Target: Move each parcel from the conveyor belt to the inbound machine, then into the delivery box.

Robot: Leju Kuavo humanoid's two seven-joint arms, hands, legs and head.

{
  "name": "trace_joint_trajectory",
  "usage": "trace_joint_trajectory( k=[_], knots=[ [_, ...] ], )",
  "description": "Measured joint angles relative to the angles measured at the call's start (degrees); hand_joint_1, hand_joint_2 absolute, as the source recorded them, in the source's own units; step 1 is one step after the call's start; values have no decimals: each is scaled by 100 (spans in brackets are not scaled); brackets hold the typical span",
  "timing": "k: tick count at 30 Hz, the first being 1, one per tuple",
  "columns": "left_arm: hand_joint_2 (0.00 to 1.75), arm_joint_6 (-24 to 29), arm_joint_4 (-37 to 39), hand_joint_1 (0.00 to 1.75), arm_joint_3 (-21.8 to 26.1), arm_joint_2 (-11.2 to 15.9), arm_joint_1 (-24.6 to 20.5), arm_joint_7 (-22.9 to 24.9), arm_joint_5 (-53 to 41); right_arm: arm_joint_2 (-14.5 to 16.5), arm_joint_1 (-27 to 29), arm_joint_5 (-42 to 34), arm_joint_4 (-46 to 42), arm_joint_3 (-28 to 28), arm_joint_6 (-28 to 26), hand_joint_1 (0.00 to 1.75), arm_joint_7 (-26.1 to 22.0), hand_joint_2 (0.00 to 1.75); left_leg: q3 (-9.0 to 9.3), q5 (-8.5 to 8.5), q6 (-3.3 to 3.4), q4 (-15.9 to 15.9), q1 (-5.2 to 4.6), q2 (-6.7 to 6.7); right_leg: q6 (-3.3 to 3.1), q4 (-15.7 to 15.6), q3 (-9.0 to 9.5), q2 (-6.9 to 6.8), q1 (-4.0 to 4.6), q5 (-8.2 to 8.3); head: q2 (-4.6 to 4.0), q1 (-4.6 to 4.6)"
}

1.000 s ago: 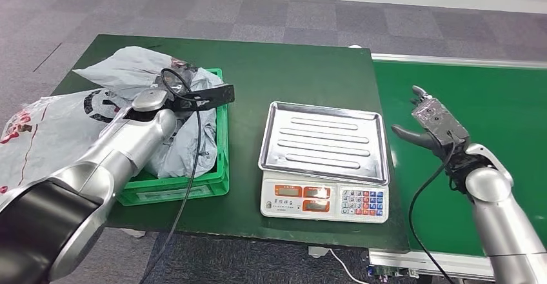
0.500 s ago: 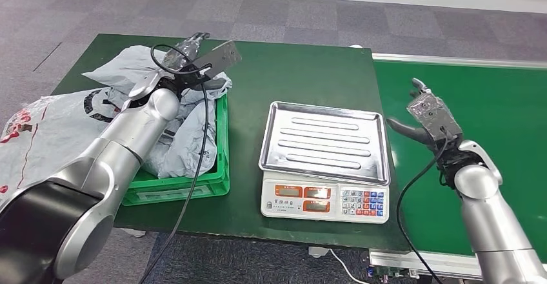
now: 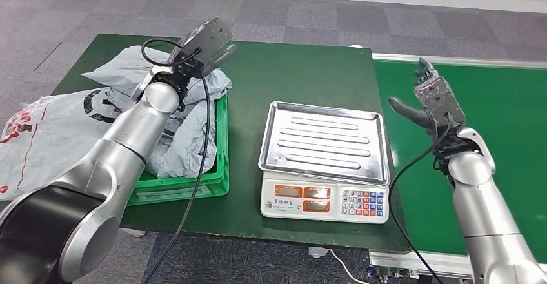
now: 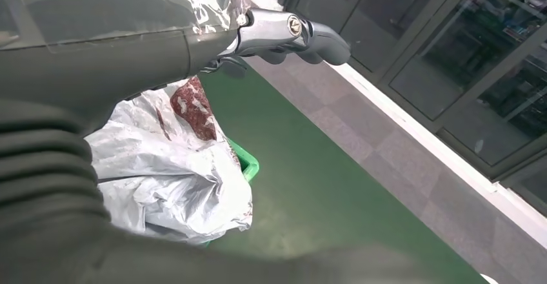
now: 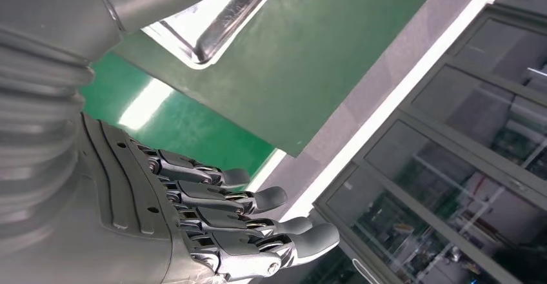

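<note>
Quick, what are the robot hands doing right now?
Left robot hand: open, holding nothing, raised above the green crate.
Right robot hand: open, empty, over the conveyor belt.

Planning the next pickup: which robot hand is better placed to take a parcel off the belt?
Probably the right robot hand: it hangs open over the bright green conveyor belt. The left robot hand is above the green plastic crate of grey parcel bags.
</note>
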Motion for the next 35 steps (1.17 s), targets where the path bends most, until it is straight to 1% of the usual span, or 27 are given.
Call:
trace_joint_trajectory(
  k=[5,8,10,12,16,19,20,23,26,28,31,35],
  knots=[
    [0,-1,-19,0,10,-1,21,-24,41,39,-31,-8,69,0,-19,0,-1,175,-3,-1,0,0,0,-2,0,0,0,0,0,0,0,0],
    [0,-169,-27,0,55,-18,40,-208,475,110,-132,-32,148,10,-103,0,16,175,-6,-1,0,0,-1,-1,0,0,-2,1,0,0,0,1],
    [87,-466,-27,0,146,-74,75,-368,1023,226,-284,-84,235,40,-283,0,76,175,-6,0,0,0,0,2,0,0,-5,3,0,0,0,0],
    [175,-723,-6,0,220,-185,127,-478,1556,391,-441,-224,321,65,-516,0,153,175,-6,1,0,0,0,0,0,0,-7,1,0,0,0,-1],
    [175,-837,66,0,257,-464,203,-611,2125,733,-618,-683,448,79,-809,0,191,175,-7,2,-1,0,0,-7,0,1,-5,-5,0,0,0,-1],
    [175,-794,102,0,255,-691,256,-679,2339,937,-751,-1015,599,103,-913,0,109,44,-8,2,-1,0,0,-6,0,1,-5,-3,-1,0,0,1],
    [175,-780,110,0,251,-758,281,-694,2405,995,-790,-1093,659,114,-962,0,62,44,-8,1,-1,1,0,-6,0,1,-6,-3,-1,0,0,1],
    [175,-748,157,0,222,-926,379,-712,2565,1178,-884,-1202,856,132,-1191,0,-121,175,-8,0,-1,0,0,-6,0,1,-7,-2,-1,0,0,1],
    [175,-552,256,0,79,-1071,506,-815,2758,1369,-1012,-1201,1129,150,-1425,0,-349,175,-9,0,-1,0,0,-4,0,1,-9,-1,0,-1,0,0],
    [175,-321,322,0,-89,-1149,585,-955,2910,1459,-1103,-1117,1329,191,-1456,0,-370,175,-9,0,-1,0,0,-4,-1,1,-10,-2,0,-1,0,-1],
    [175,13,410,0,-403,-1203,712,-1087,3109,1500,-1185,-952,1613,290,-1366,0,-283,175,-9,0,-1,0,0,-4,-2,1,-9,-3,0,-2,0,-1],
    [175,179,492,0,-743,-1232,883,-1117,3339,1504,-1214,-905,1896,328,-1300,0,-307,175,-10,0,-1,0,0,-7,-1,1,-9,-5,0,-1,0,0]
  ],
)
